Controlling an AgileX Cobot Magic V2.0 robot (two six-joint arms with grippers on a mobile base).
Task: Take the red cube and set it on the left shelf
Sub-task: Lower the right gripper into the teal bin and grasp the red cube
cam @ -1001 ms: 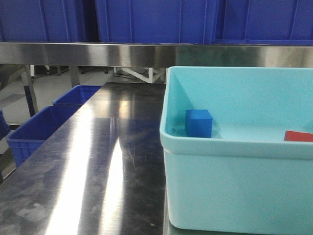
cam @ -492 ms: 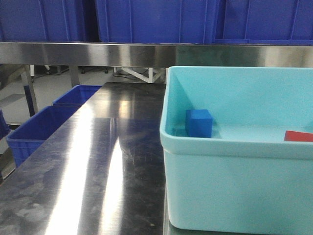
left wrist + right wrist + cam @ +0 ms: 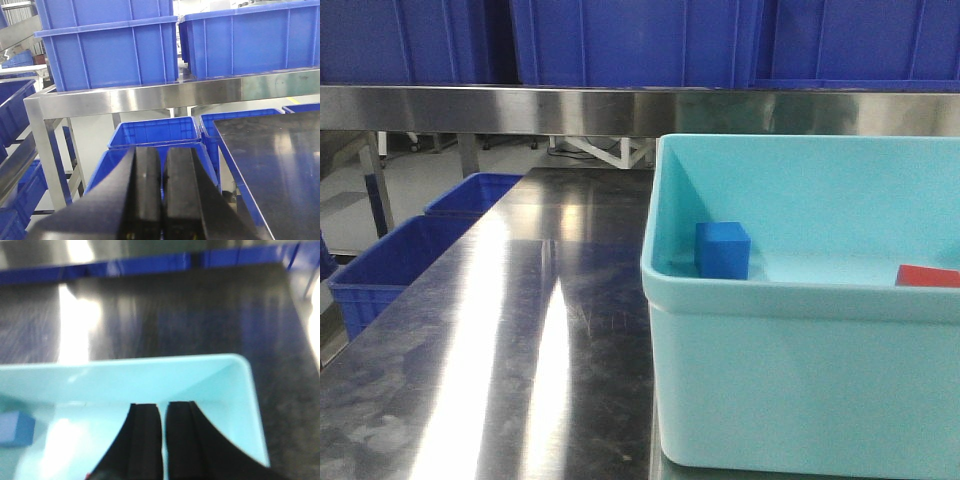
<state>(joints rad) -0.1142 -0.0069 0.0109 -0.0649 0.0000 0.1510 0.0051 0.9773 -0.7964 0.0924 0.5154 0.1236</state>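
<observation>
Right wrist cam: right gripper (image 3: 163, 409) hovering over teal bin (image 3: 215, 375), jaws near-shut, empty, prob. risking shoving red cube (image 3: 928, 277); left gripper (image 3: 162, 152) also near-shut, empty.

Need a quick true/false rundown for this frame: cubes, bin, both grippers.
1. The red cube lies inside the light-blue bin. True.
2. The blue cube sits outside the bin. False: it is inside, near the bin's left wall.
3. The left gripper holds the red cube. False: it is shut on nothing and points toward the left shelf.
4. The right gripper hangs over the bin, shut and empty. True.
</observation>
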